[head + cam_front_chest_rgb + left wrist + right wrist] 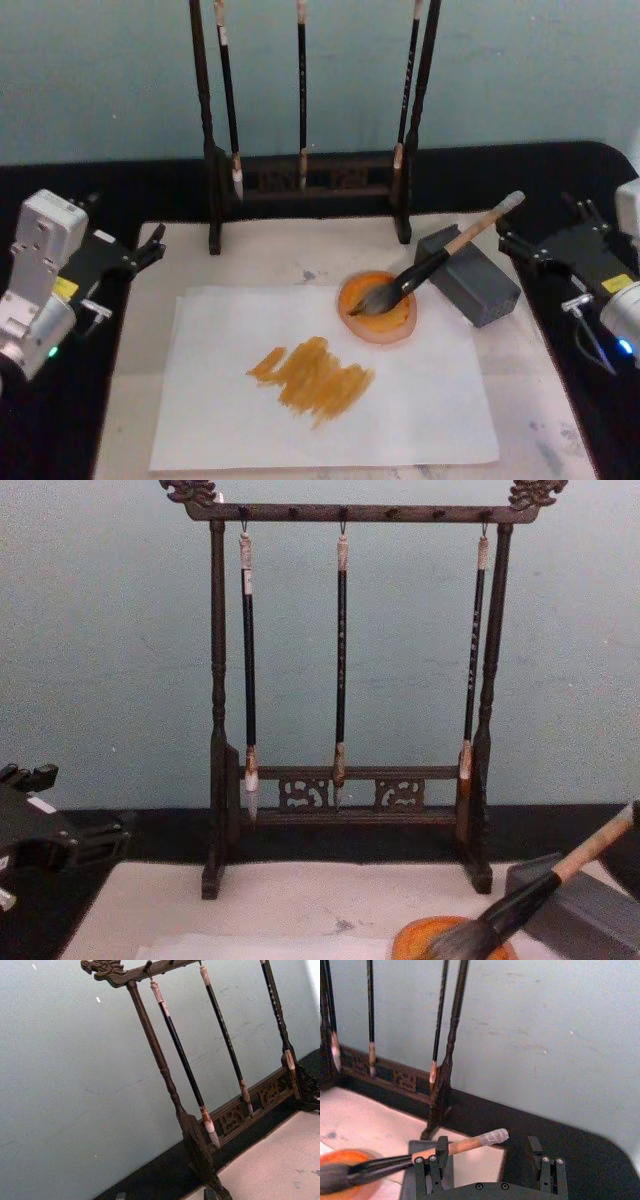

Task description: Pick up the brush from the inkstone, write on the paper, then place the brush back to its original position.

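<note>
The brush (432, 264) lies at the far right corner of the paper (430, 400), handle propped on the grey block (480, 285), bristles in the orange dish (395, 325). Left gripper (150, 248) and right gripper (487, 1149) rest spread and empty at the sides of the bench (130, 185).

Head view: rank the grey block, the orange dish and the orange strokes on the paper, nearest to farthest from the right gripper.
From the right gripper, open at the right edge:
1. Grey block, just left of it.
2. Orange dish, mid-scene, under the brush bristles.
3. Orange strokes, on the paper, farthest left.
</note>
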Robot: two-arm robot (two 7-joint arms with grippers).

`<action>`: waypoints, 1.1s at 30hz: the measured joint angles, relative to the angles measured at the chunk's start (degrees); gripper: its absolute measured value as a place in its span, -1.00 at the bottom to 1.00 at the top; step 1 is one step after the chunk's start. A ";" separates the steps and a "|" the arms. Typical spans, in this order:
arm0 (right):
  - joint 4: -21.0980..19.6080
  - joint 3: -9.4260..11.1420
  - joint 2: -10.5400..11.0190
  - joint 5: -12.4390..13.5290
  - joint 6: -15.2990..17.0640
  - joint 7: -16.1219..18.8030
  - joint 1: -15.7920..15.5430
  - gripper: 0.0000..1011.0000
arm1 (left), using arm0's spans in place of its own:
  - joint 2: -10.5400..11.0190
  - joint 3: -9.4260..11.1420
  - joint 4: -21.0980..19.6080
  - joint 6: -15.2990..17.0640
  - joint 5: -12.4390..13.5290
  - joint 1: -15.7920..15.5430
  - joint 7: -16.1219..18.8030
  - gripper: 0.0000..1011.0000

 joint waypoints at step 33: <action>3.89 17.10 -9.17 51.98 21.50 15.85 -5.70 0.98 | 0.00 0.00 0.00 0.00 0.00 0.00 0.00 1.00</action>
